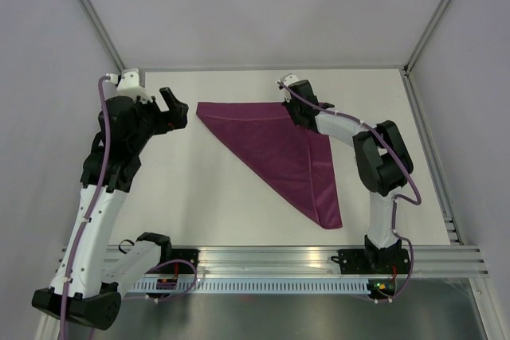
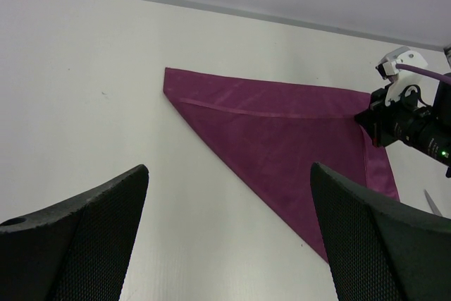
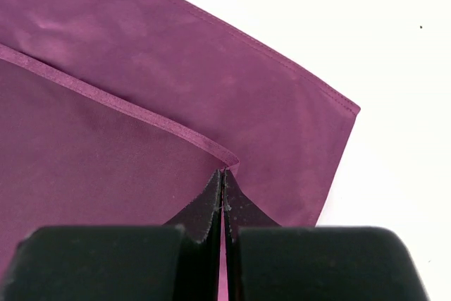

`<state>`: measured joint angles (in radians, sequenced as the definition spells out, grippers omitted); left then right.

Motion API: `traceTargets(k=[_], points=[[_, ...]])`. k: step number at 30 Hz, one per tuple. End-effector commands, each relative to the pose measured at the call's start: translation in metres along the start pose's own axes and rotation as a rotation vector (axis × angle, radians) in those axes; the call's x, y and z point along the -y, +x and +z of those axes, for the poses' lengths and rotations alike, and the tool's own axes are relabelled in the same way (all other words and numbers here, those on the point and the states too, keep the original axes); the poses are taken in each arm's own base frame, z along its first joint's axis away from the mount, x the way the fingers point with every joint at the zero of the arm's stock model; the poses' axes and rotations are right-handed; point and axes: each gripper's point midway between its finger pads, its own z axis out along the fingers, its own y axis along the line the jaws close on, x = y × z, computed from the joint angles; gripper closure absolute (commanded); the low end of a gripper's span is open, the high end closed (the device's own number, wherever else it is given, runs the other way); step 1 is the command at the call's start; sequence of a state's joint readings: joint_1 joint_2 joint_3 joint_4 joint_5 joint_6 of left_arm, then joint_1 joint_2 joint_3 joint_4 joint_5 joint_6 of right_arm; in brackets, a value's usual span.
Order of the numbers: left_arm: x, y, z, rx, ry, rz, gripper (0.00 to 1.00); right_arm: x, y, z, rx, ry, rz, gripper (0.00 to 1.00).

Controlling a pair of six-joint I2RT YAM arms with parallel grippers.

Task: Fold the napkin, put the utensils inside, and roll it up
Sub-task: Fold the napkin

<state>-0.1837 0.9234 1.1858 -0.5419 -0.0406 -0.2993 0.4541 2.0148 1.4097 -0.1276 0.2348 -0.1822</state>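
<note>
The purple napkin (image 1: 279, 145) lies on the white table, folded into a triangle with its long straight edge running diagonally along the near left side and a point toward the near right. My right gripper (image 1: 298, 115) is at the napkin's far right corner. In the right wrist view its jaws are shut (image 3: 224, 172) on the corner of the top layer of the napkin (image 3: 141, 68). My left gripper (image 1: 174, 109) hovers open and empty just left of the napkin's far left corner; the left wrist view shows its gripper (image 2: 229, 167) and the napkin (image 2: 282, 125). A slim silver sliver, perhaps the knife (image 2: 433, 203), shows right of the cloth.
The white table (image 1: 199, 197) is bounded by grey walls at the back and sides. An aluminium rail (image 1: 319, 260) with both arm bases runs along the near edge. The right arm (image 1: 374, 153) reaches over the table's right side.
</note>
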Motion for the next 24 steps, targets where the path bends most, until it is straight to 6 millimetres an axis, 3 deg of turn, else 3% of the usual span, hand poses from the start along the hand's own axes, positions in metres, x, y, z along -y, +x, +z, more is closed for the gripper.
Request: traceTargets(k=[1,24], points=[[0.009,-0.005,0.004,0.027,0.043,-0.023,0.00,0.017,-0.012,0.004,0.016,0.049,0.002,0.99],[0.008,0.001,0.011,0.007,0.039,-0.026,0.00,0.052,-0.017,0.025,0.016,0.103,0.050,1.00]])
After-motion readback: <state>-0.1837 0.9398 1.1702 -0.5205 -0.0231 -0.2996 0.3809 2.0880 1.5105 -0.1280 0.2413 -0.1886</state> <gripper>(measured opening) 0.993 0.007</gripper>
